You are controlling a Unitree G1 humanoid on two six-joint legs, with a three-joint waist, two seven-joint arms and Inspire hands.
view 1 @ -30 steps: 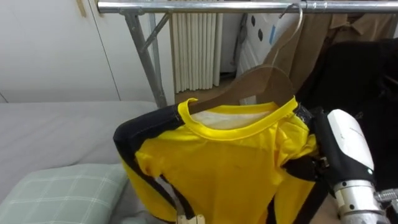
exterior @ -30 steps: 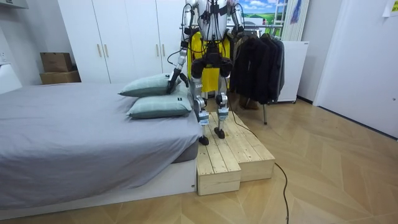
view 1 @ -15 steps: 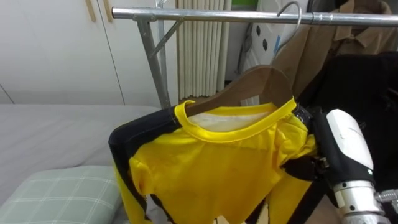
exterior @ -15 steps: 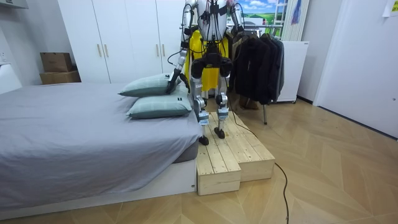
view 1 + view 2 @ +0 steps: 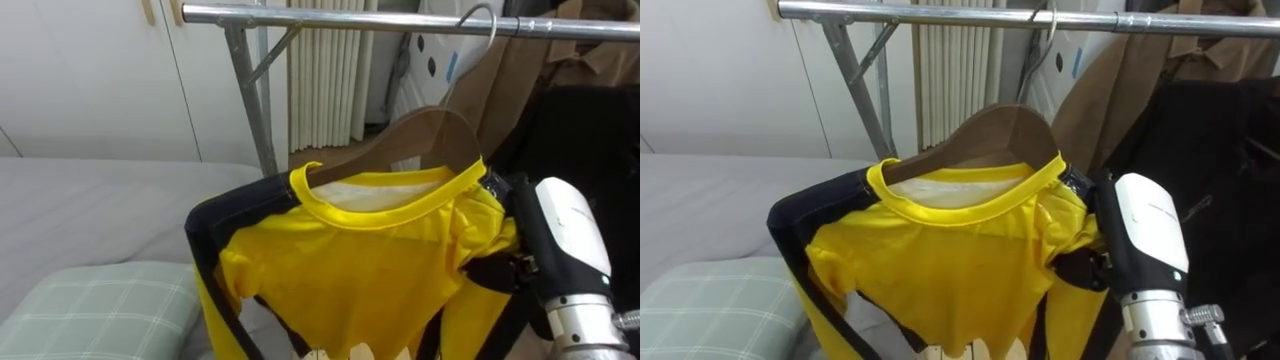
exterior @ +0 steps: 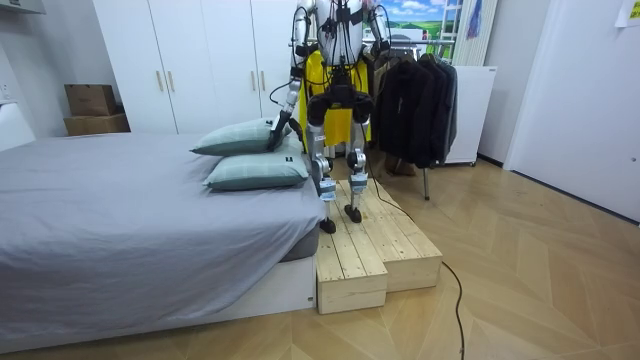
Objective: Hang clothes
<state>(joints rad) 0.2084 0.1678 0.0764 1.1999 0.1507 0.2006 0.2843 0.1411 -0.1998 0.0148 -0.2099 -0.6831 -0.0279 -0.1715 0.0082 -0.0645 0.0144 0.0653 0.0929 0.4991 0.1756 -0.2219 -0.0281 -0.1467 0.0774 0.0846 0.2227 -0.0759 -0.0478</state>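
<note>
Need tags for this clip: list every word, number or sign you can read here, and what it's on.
No readable text. The shirt shows no print; the hanger and rail are unmarked. Any marks on the boxes in the room view are too small to read.

Hem of yellow shirt [image 5: 360, 270] cut off below, hanger [image 5: 425, 135] ends inside it

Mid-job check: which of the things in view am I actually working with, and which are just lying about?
In the job:
yellow shirt
wooden hanger carrying it
metal rail

Lying about:
checked pillow
bed
brown coat
dark jackets
cardboard boxes
</note>
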